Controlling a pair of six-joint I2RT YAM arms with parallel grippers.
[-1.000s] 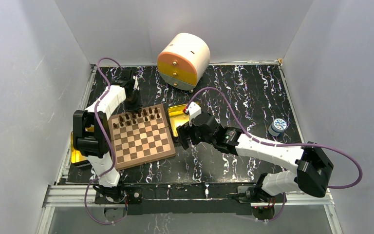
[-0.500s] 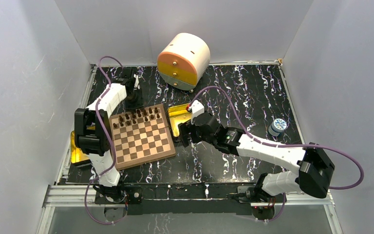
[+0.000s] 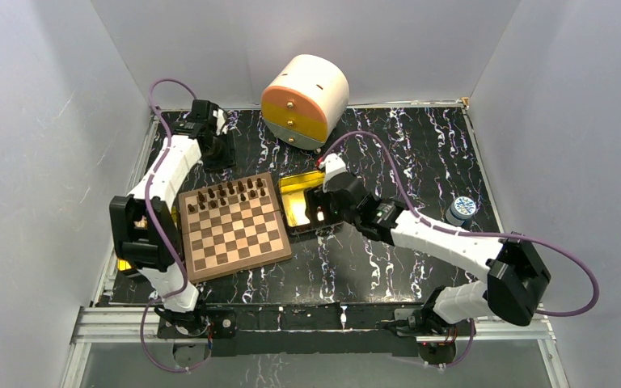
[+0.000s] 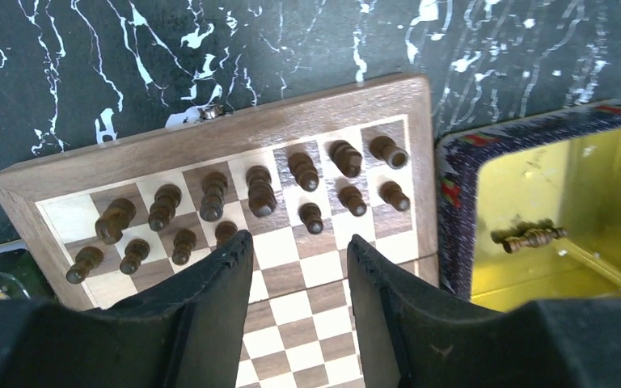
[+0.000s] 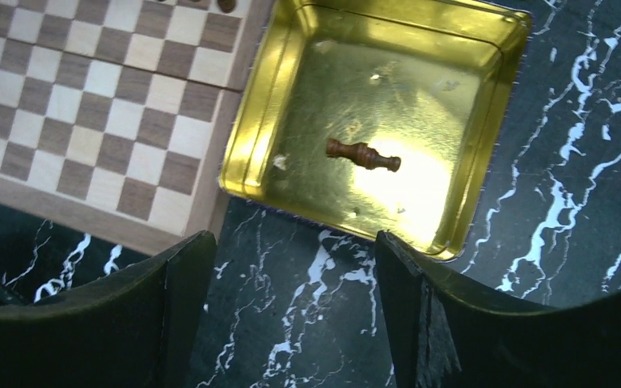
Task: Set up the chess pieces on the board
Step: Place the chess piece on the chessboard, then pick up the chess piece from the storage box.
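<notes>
Black marble table [image 3: 420,162]. Cream-and-orange round drawer box [image 3: 305,100] at far edge. Wooden chessboard [image 3: 234,234] left of centre. Open gold tin [image 5: 291,97] just beside board's right edge.

Left gripper [image 4: 299,242] above board's far side, fingers parted, nothing held. Right gripper [image 5: 291,242] over tin's near rim, fingers spread wide, nothing held.

Dark chess pieces [image 4: 260,191] upright in two rows along board's far edge. One more piece [image 5: 363,155] lying flat inside tin.

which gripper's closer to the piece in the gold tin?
Right. The right gripper hovers at the near rim of the tin, near the piece; the left gripper hangs past the far edge of the board.
</notes>
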